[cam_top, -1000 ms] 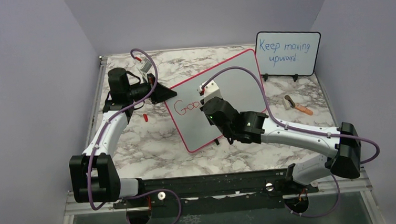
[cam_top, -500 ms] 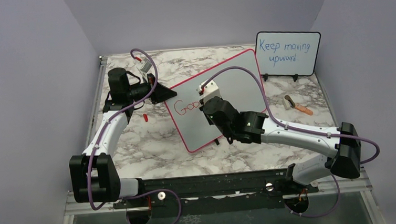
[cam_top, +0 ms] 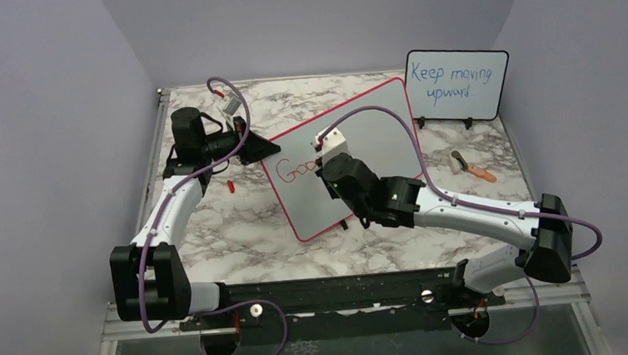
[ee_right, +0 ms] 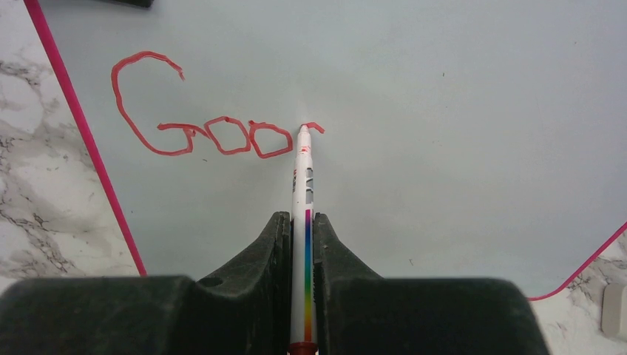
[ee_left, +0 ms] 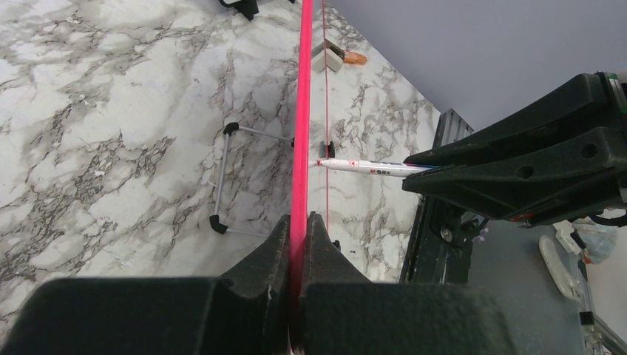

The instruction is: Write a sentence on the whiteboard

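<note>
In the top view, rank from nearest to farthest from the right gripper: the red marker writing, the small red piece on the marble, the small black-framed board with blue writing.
1. Red marker writing, on the pink-framed whiteboard, just left of the right gripper.
2. Small red piece, on the marble tabletop left of that whiteboard.
3. Black-framed board, at the far right corner.

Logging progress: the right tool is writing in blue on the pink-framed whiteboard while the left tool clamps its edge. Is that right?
Not blue: the writing is red, as the right wrist view shows at the marker tip. The rest holds: the right tool writes on the pink-framed whiteboard while the left tool clamps its edge.
</note>
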Controlling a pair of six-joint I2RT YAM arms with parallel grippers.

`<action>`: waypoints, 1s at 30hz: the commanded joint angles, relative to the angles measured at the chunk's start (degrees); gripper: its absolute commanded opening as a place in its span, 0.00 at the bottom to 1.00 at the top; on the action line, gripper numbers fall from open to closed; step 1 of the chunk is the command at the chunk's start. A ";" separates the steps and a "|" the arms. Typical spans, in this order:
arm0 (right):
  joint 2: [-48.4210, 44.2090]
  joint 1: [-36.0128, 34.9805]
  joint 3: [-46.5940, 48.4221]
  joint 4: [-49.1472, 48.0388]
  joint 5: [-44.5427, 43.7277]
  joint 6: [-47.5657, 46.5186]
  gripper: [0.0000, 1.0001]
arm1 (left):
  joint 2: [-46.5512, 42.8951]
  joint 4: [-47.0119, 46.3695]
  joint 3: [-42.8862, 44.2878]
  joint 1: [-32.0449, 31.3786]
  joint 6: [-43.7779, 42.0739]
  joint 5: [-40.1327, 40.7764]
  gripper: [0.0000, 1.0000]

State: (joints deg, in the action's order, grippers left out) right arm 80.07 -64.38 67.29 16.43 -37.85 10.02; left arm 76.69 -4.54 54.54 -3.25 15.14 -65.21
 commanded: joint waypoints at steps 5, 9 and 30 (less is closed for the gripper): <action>-0.52 0.40 -1.35 2.34 2.23 0.74 0.01 | 1.62 3.83 -0.51 -1.68 -4.76 -0.27 0.00; -0.44 0.40 -1.57 2.80 3.04 0.95 0.01 | 1.62 4.00 -0.49 -1.68 -4.92 -0.21 0.00; -0.52 0.63 -1.49 4.60 -1.29 0.45 0.01 | 1.73 4.11 -0.40 -1.68 -5.03 -0.27 0.00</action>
State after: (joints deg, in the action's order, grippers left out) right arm 79.92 -64.38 66.65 19.62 -36.60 10.44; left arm 76.93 -4.38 54.65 -3.25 14.94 -65.21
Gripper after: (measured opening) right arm 0.159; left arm 0.033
